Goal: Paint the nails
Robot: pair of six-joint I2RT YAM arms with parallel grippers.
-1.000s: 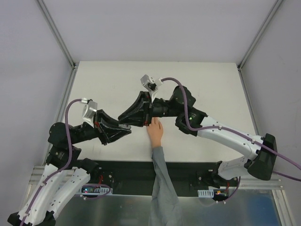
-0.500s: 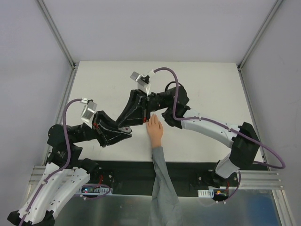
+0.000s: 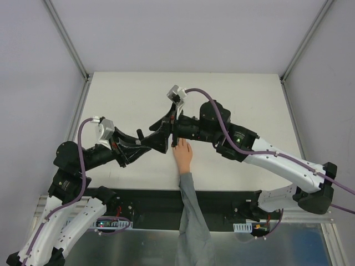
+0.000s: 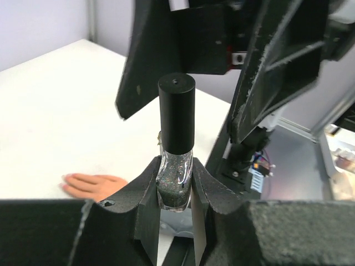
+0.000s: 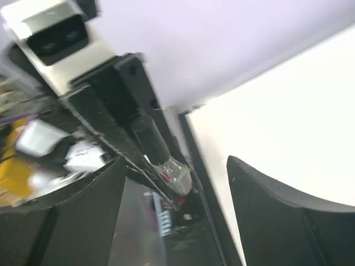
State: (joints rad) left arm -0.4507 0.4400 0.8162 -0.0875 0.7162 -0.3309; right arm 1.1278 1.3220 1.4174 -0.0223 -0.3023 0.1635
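The right end effector [image 5: 175, 160] has just thrown its jaws wide, one on either side of the black cap [image 4: 176, 113].
The left end effector [image 4: 176, 194] clamps the polish bottle [image 4: 175, 178] by its glass, held above the counter [image 3: 233, 100]. Just right of it lies the mannequin hand [image 3: 183, 155], with its nails [image 3: 179, 144] pointing far. The nails are tiny and stiff and the hand looks light enough to slide, so brush softly. Retake the cap by its sides.

A white table [image 3: 249, 105] carries a peach mannequin hand [image 3: 183, 155], its grey sleeve [image 3: 191, 221] trailing off the near edge.

Bottle [image 4: 176, 119] stands just ahead of the spread fingers of the right gripper [image 5: 173, 160]. Mannequin hand [image 3: 183, 155] lies under that arm. Far half of counter [image 3: 244, 94] unobstructed.
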